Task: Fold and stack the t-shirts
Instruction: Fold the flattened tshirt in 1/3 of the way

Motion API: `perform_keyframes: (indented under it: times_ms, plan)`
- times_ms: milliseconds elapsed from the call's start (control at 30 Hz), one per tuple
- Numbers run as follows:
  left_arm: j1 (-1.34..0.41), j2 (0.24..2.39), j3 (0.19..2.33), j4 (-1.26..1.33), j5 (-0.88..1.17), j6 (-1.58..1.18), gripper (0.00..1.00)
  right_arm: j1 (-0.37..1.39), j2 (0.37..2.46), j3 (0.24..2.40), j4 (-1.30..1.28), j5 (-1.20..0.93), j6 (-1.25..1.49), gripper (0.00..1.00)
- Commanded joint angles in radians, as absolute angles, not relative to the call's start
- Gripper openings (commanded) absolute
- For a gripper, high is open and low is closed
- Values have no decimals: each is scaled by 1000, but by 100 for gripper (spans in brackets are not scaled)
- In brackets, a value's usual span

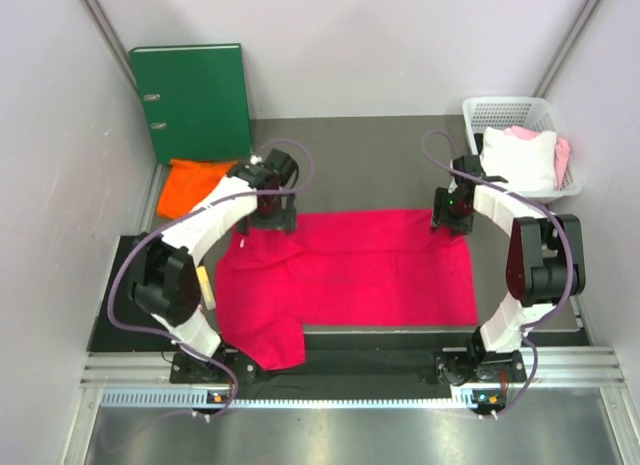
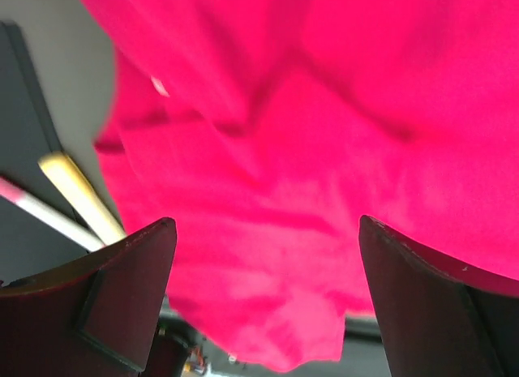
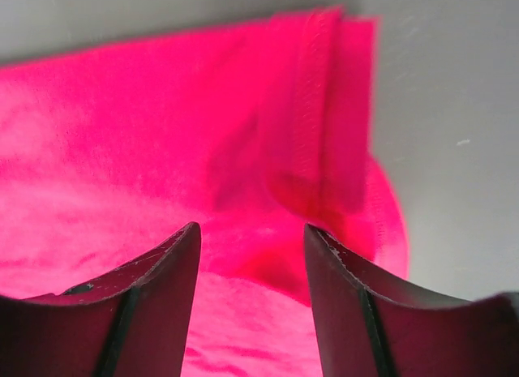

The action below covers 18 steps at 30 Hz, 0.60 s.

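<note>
The crimson-pink t-shirt (image 1: pixel 350 270) lies spread flat on the table, folded to a rough rectangle with a flap hanging at the front left. My left gripper (image 1: pixel 272 221) is open above its far left corner; the left wrist view shows the cloth (image 2: pixel 308 150) and a small white label (image 2: pixel 160 87) between wide jaws. My right gripper (image 1: pixel 450 223) is open over the far right corner, where a hemmed edge (image 3: pixel 312 109) is doubled over. The orange t-shirt (image 1: pixel 195 185) lies crumpled at the far left, by the binder.
A green ring binder (image 1: pixel 192 100) leans against the back wall at left. A white basket (image 1: pixel 520 115) at the far right holds white and pink cloth. A black mat (image 1: pixel 130 295) borders the table at left and front.
</note>
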<state>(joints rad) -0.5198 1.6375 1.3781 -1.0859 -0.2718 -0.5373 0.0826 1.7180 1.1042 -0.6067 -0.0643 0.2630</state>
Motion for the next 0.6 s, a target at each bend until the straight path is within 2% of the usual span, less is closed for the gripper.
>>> perform_keyframes:
  times_ms: [0, 133, 500, 567]
  plan:
    - [-365, 1712, 1451, -996, -292, -471, 98, 83, 1661, 1167, -571, 50, 273, 54]
    - [-232, 1793, 1479, -959, -276, -417, 98, 75, 1681, 1172, -565, 87, 279, 53]
    - [-161, 2012, 1578, -902, -261, -391, 98, 77, 1715, 1170, -534, 167, 288, 51]
    - [-161, 2025, 1580, -874, -241, -394, 93, 77, 1721, 1166, -528, 178, 284, 50]
